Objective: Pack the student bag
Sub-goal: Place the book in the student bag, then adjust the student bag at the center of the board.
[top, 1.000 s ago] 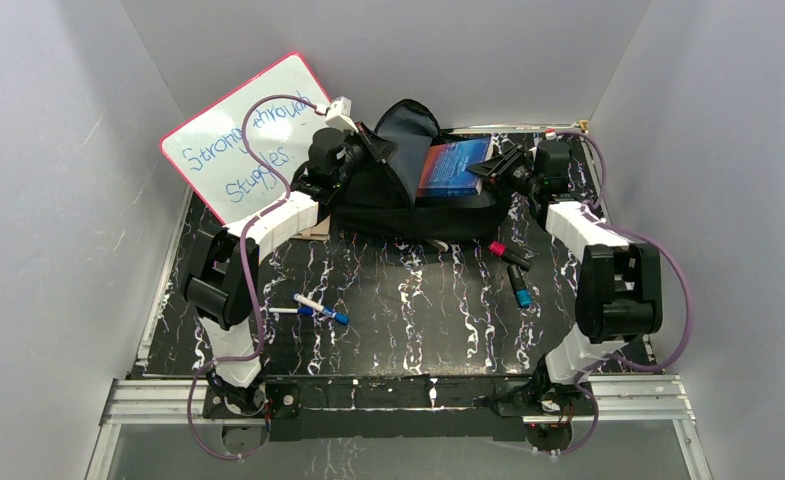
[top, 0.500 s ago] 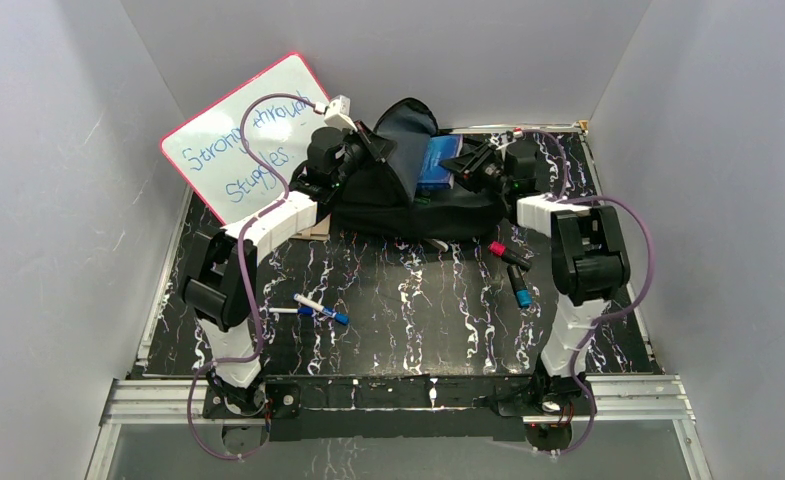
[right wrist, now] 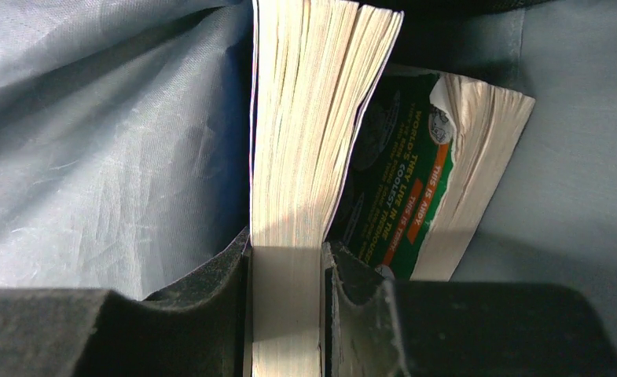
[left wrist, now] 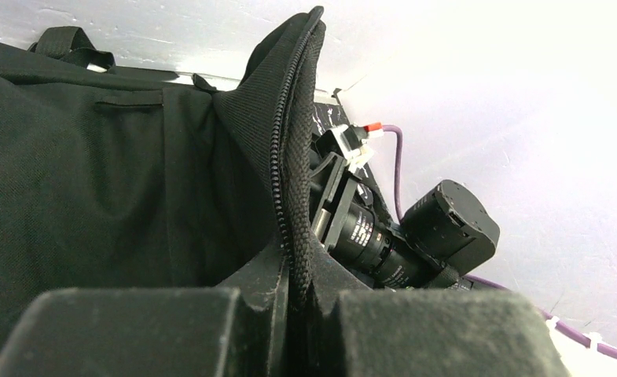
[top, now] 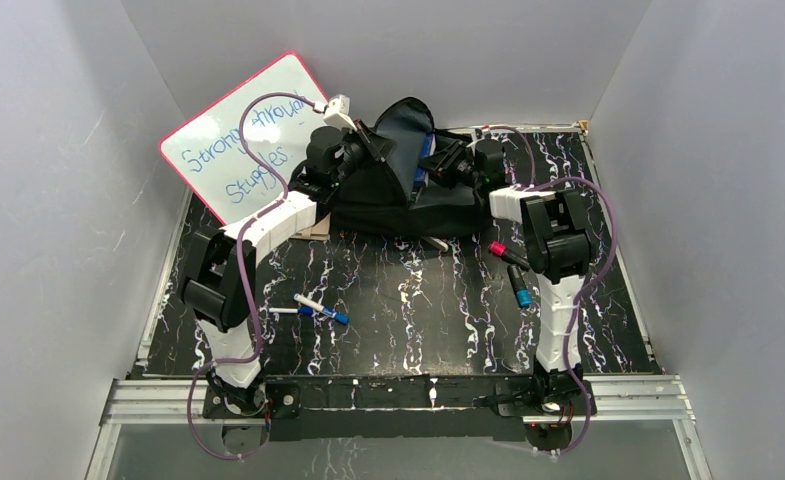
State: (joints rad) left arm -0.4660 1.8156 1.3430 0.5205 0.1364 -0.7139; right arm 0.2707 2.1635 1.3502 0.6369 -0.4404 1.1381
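Left jaws pinched student bag rim; right jaws clamped book; it might jam against green book, tugging rim free

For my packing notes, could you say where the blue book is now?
The blue book sits inside the open student bag, far centre in the top view, in the right gripper, beside a green-covered book.

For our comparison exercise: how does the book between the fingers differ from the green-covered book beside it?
The gripped book shows only its page edges; the green-covered book shows its printed cover. The gripped book stands straight in the right gripper; the green-covered book leans, ungripped. Both sit against the grey lining of the student bag.
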